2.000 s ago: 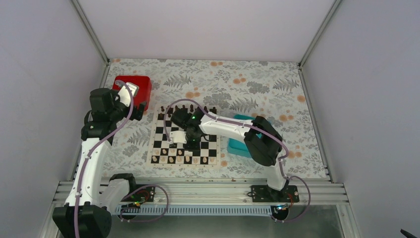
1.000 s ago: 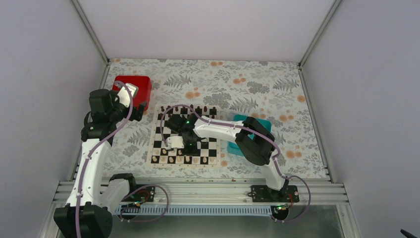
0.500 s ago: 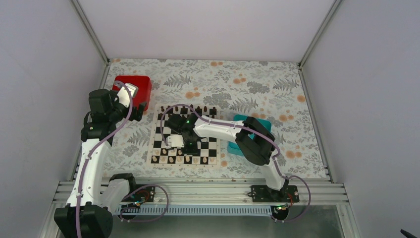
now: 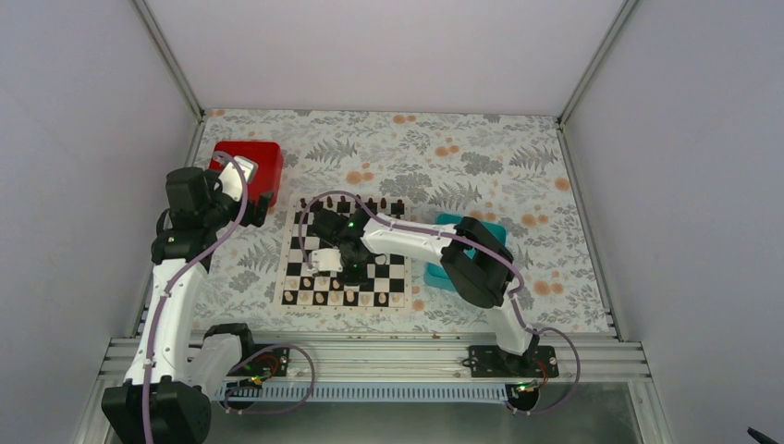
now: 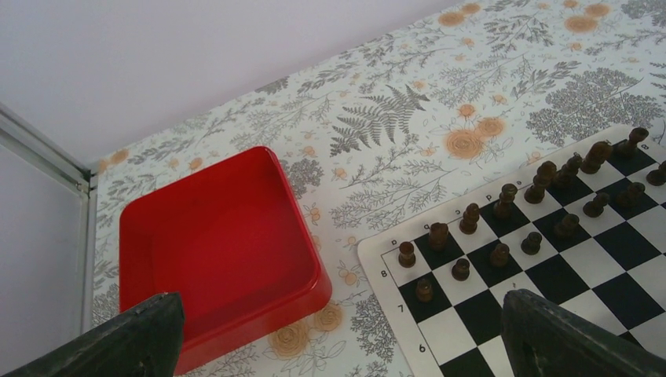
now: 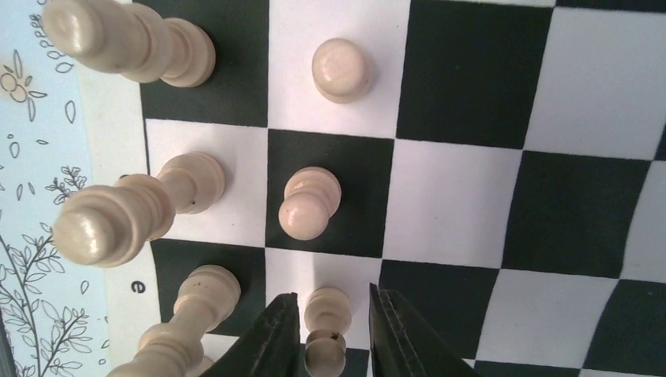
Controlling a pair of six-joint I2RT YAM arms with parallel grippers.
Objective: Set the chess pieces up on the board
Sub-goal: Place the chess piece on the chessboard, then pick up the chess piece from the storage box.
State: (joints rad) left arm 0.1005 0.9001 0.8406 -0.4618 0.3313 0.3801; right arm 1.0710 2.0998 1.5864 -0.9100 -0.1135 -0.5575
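Right fingers point(image 6: 271, 342) stood slightly apart either side of an upright light pawn point(image 6: 326, 322), no clear contact, pawn on the chessboard point(image 6: 471, 204) in its light rows, left fingers point(image 5: 133, 334) spread wide, empty, above the red tray point(image 5: 220, 251) on the counter point(image 5: 408, 118)

A shallow square red tray point(image 5: 220, 251) sits at the far left of the bench point(image 4: 444, 157), whose top bears a fern-and-flower print. A teal tray point(image 4: 442, 274) lies farther right, partly hidden.
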